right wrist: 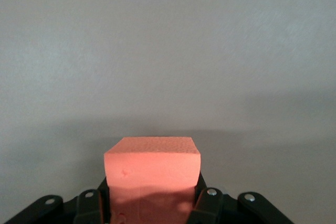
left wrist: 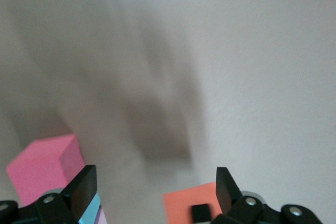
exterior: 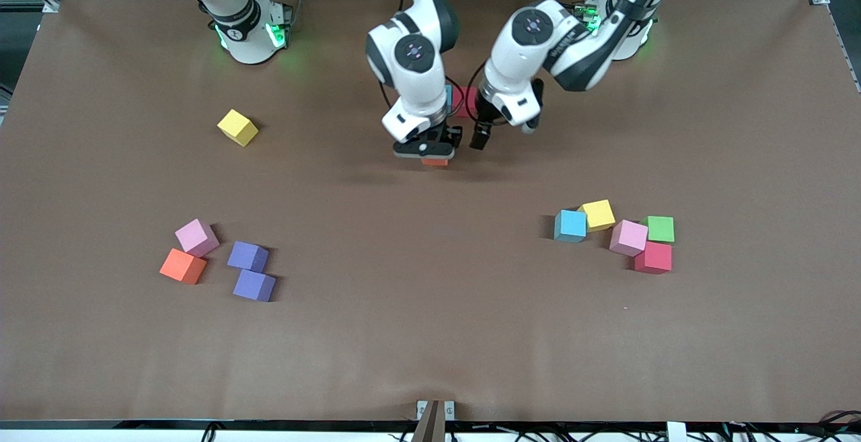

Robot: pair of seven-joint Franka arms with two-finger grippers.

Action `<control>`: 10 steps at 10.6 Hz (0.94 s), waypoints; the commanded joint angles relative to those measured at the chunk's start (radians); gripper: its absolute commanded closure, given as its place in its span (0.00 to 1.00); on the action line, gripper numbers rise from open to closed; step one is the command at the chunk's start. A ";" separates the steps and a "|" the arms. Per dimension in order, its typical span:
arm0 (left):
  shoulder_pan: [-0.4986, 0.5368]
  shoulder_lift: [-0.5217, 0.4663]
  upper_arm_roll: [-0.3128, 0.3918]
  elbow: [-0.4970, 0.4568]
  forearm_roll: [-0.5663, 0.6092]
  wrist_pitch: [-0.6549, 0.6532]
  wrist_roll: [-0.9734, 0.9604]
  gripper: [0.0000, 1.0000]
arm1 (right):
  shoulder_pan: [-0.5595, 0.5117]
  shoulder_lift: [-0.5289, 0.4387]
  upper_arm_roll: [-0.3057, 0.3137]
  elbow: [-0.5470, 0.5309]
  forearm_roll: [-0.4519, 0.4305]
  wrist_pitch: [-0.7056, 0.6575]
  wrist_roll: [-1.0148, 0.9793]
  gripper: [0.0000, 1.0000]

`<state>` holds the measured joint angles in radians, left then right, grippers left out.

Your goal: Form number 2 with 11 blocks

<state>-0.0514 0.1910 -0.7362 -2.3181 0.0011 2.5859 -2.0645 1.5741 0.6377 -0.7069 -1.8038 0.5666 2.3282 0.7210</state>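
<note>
The right gripper [exterior: 434,155], at upper centre of the front view, has its jaws closed on a small matte orange-red cube [exterior: 435,161], held well above the brown surface [exterior: 430,334]; in the right wrist view that cube [right wrist: 153,174] fills the gap between the jaws. The left gripper [exterior: 479,140] hangs just beside it, jaws spread wide and holding nothing. Between the two arms a pink-red cube [exterior: 464,101] and the edge of a light blue cube [exterior: 448,95] show, mostly hidden; the left wrist view shows the pink cube [left wrist: 44,166], a blue sliver [left wrist: 90,211] beside it and the orange-red cube [left wrist: 191,208].

A lone yellow cube [exterior: 237,127] lies in the upper left of the front view. At lower left sit a pink cube [exterior: 196,237] touching an orange cube [exterior: 183,266], with two purple cubes [exterior: 247,256] [exterior: 254,286] near them, touching each other. At centre right is a cluster: a blue cube [exterior: 570,225] touching a yellow cube [exterior: 597,214], then a pink cube [exterior: 628,237], a green cube [exterior: 659,229] and a red cube [exterior: 653,258] packed together.
</note>
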 commanded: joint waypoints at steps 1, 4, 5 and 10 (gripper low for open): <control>0.094 0.025 -0.008 0.052 0.022 -0.079 0.178 0.00 | 0.072 0.031 -0.014 -0.006 -0.005 0.039 0.105 0.95; 0.226 0.028 -0.008 0.065 0.022 -0.121 0.471 0.00 | 0.135 0.052 -0.014 -0.006 -0.007 0.043 0.185 0.95; 0.261 0.030 -0.008 0.065 0.022 -0.121 0.562 0.00 | 0.151 0.066 -0.014 -0.006 -0.008 0.051 0.204 0.95; 0.352 0.048 0.001 0.094 0.022 -0.122 0.939 0.00 | 0.198 0.109 -0.014 -0.006 -0.016 0.080 0.258 0.96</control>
<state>0.2830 0.2173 -0.7285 -2.2611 0.0032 2.4883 -1.1558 1.7432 0.7344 -0.7061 -1.8052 0.5659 2.3913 0.9390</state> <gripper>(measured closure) 0.000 0.445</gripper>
